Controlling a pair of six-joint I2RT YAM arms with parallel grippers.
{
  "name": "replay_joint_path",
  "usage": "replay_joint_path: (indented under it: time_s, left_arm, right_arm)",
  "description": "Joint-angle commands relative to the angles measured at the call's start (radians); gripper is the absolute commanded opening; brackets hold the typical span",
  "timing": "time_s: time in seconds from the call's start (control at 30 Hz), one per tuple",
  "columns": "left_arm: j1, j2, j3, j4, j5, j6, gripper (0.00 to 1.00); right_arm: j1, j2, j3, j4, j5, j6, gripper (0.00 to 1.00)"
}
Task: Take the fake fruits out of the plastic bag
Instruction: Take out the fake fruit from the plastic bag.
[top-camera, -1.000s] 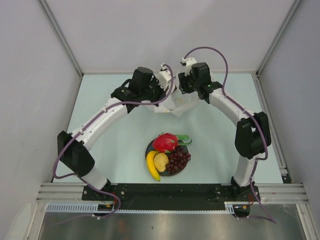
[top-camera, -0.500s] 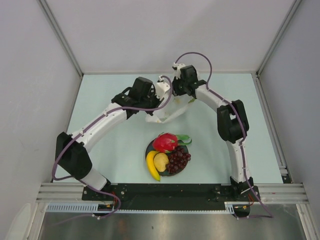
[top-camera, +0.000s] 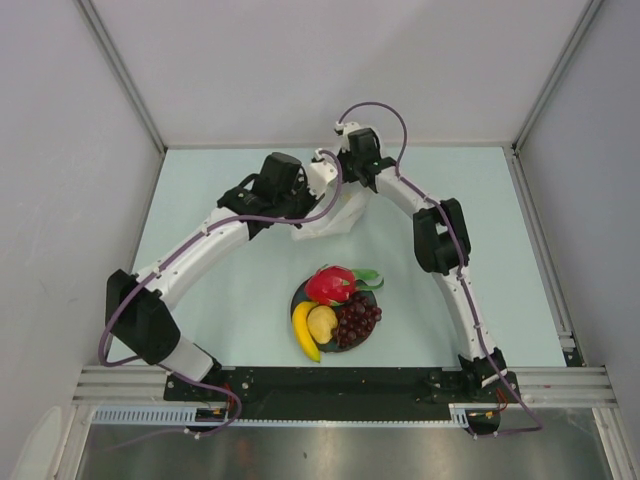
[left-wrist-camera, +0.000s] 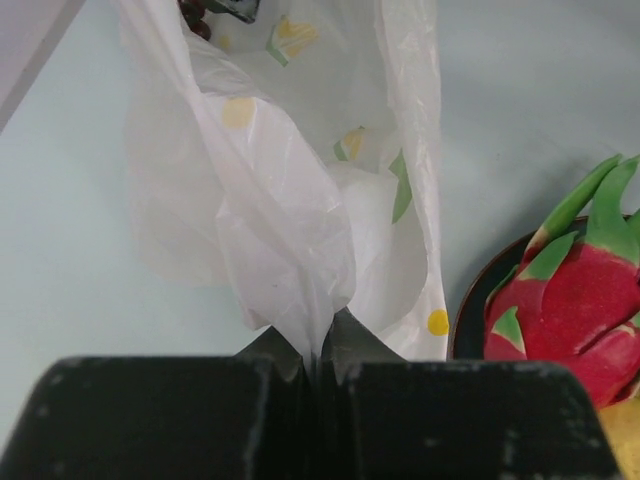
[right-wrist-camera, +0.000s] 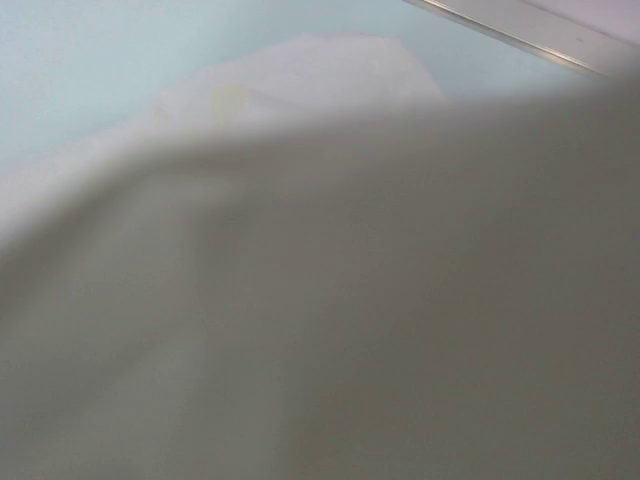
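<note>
**Right arm swung in toward the bag; some fruits already on the plate**

Since a second ago the right arm (top-camera: 437, 235) has been folded inward and leftward, so that the right pincer (top-camera: 348, 178) is now brought close against the left pincer (top-camera: 318, 182) over the bag (top-camera: 328, 215) at the far side of the bench (top-camera: 250, 320). The bag has been drawn into a tighter bunch between the two.

In the left wrist view the left pincer (left-wrist-camera: 320, 350) is seen clenched on a gathered fold of the bag (left-wrist-camera: 290, 200), which is held up so that the film hangs loose and its inside can be reached. The right wrist view is filled by blurred white film (right-wrist-camera: 300, 300), so it cannot be told whether the right pincer is released or grasping anything.

Some fruits are gathered on the plate (top-camera: 297, 296), well apart from the bag: dragon fruit (top-camera: 330, 285), banana (top-camera: 303, 332), yellow fruit (top-camera: 322, 322) and grapes (top-camera: 358, 322). Dark red, grape-like fruit can be made out inside the bag, so the emptying is judged to be still going on, and the bag is probably being held up so that the right pincer can take that fruit out.
</note>
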Motion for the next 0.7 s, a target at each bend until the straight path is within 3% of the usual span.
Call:
replay_joint_path:
  time_s: [0.0, 0.07, 0.2, 0.37, 0.47, 0.67]
  left_arm:
    - [0.013, -0.010, 0.003, 0.052, -0.050, 0.082, 0.00]
    - [0.029, 0.010, 0.038, 0.078, -0.051, 0.090, 0.00]
    - [0.033, 0.050, 0.124, 0.132, -0.028, 0.119, 0.00]
    - [0.001, 0.076, 0.148, 0.146, 0.055, 0.154, 0.00]
    - [-0.016, 0.100, 0.125, 0.151, 0.091, 0.127, 0.00]
    - [-0.043, 0.166, 0.173, 0.141, 0.098, 0.066, 0.00]
  right_arm:
    - [-0.032, -0.120, -0.138, 0.023, 0.149, -0.051, 0.54]
    - [-0.061, -0.256, -0.264, 0.069, 0.244, -0.054, 0.53]
    - [-0.168, -0.479, -0.497, 0.089, 0.284, -0.071, 0.50]
    - [-0.150, -0.804, -0.816, 0.068, 0.176, -0.073, 0.49]
    - [-0.066, -0.861, -0.939, 0.083, 0.111, -0.094, 0.51]
    - [-0.057, -0.788, -0.956, 0.075, 0.051, -0.030, 0.50]
